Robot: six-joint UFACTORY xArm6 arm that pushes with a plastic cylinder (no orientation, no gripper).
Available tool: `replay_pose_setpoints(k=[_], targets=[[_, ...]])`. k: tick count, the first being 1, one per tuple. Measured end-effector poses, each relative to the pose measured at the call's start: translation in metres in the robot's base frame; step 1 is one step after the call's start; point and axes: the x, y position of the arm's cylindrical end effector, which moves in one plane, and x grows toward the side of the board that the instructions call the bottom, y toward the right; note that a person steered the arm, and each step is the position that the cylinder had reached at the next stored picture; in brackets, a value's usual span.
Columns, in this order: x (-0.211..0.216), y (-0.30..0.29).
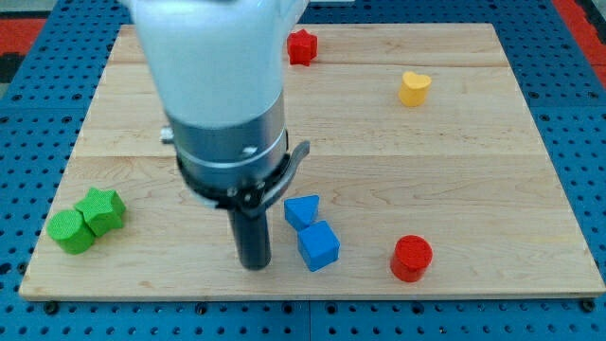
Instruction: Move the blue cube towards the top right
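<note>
The blue cube [319, 246] is taken as the landmark; it is seen resting on the wooden board [379, 142], low down and a little to the view's right of the board's middle. A second blue block, a triangular one [302, 209], is found just above the cube and slightly to the view's left, touching it or very nearly so — which of the two cannot be told.

My tip [253, 264] is placed to the view's left of the blue cube, near it but apart, with a strip of bare wood seen between them. The dark rod is hung from a wide grey and white arm body that fills the view's upper left. No jaws are carried by this arm — only the straight rod — so no open or closed state can be given.

To the view's right of the cube, near the board's lower edge, a red cylinder [411, 259] is seen. Well above the cube and to the view's right, a yellow heart-shaped block [414, 88] is set. Almost straight above the cube, near the board's top edge, a red block [301, 46] is found; its shape is not clearly made out. Far to the view's left of the cube, a green star-like block [102, 210] and a green cylinder [71, 231] are seen touching each other.
</note>
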Motion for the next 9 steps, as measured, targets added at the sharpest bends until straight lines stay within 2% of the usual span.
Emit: replay_pose_setpoints(k=[1, 2, 3, 4, 5, 6, 9], targets=[[-0.003, 0.052], [-0.046, 0.093], [-0.065, 0.137], [-0.074, 0.157], [-0.115, 0.181], [-0.164, 0.181], [-0.216, 0.178]])
